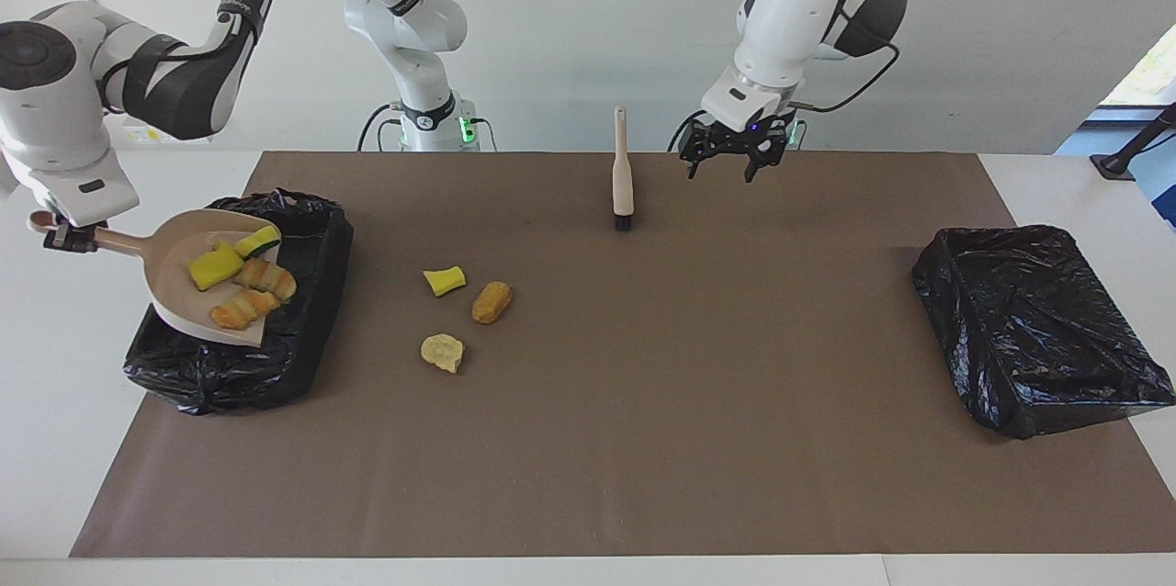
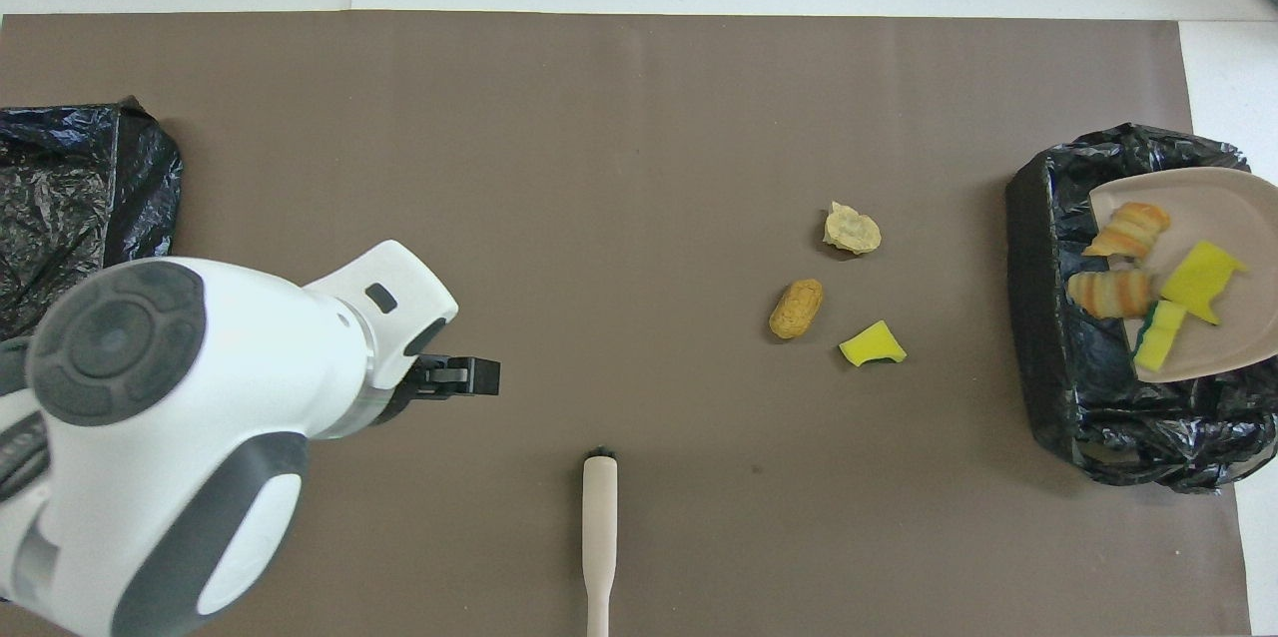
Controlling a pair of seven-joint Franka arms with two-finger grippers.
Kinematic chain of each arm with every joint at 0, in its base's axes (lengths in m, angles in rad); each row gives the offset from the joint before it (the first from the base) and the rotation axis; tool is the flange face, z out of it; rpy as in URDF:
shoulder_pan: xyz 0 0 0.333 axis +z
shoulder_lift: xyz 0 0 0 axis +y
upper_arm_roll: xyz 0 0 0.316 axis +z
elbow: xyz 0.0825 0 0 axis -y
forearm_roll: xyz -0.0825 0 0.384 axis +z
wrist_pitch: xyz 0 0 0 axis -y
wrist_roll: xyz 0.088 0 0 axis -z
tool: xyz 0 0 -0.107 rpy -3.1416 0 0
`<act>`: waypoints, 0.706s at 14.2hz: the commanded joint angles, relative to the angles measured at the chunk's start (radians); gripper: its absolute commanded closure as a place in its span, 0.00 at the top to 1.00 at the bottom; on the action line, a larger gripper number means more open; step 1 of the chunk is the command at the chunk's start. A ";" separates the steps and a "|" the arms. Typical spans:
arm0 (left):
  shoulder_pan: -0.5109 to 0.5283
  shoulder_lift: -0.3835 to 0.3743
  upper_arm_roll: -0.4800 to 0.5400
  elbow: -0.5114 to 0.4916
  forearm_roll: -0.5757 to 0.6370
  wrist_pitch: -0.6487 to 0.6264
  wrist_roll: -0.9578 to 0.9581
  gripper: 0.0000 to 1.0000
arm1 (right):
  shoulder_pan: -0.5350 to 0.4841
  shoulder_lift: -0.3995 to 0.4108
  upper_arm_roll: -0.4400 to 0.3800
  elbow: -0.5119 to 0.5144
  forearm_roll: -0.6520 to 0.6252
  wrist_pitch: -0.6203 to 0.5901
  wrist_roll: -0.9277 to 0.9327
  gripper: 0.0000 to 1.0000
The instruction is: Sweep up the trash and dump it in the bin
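My right gripper (image 1: 66,235) is shut on the handle of the pinkish-beige dustpan (image 1: 179,264), which hangs tilted over the black-lined bin (image 1: 303,329) at the right arm's end. Yellow sponge pieces (image 1: 214,266) and bread rolls (image 1: 266,278) lie in the pan (image 2: 1233,208). On the mat lie a yellow sponge scrap (image 1: 445,280), a brown roll (image 1: 491,302) and a pale chunk (image 1: 443,353). The beige brush (image 1: 622,168) lies on the mat, held by nothing. My left gripper (image 1: 732,162) is open and empty, in the air beside the brush.
A second black-lined bin (image 1: 1038,329) sits at the left arm's end of the brown mat (image 1: 689,402). In the overhead view the left arm (image 2: 180,417) covers part of the mat near this bin (image 2: 70,218).
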 commanded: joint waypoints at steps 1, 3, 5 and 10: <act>0.111 0.096 -0.015 0.239 0.022 -0.160 0.127 1.00 | 0.010 -0.026 0.001 -0.042 -0.064 0.013 0.039 0.00; 0.206 0.099 -0.015 0.307 0.026 -0.190 0.181 1.00 | 0.021 -0.030 0.001 -0.051 -0.078 0.008 0.065 0.00; 0.239 0.119 -0.015 0.374 0.055 -0.234 0.198 1.00 | 0.039 -0.029 -0.001 -0.039 -0.121 -0.001 0.075 0.00; 0.247 0.119 -0.010 0.410 0.126 -0.300 0.384 1.00 | 0.081 -0.050 0.002 -0.047 -0.208 -0.016 0.142 0.00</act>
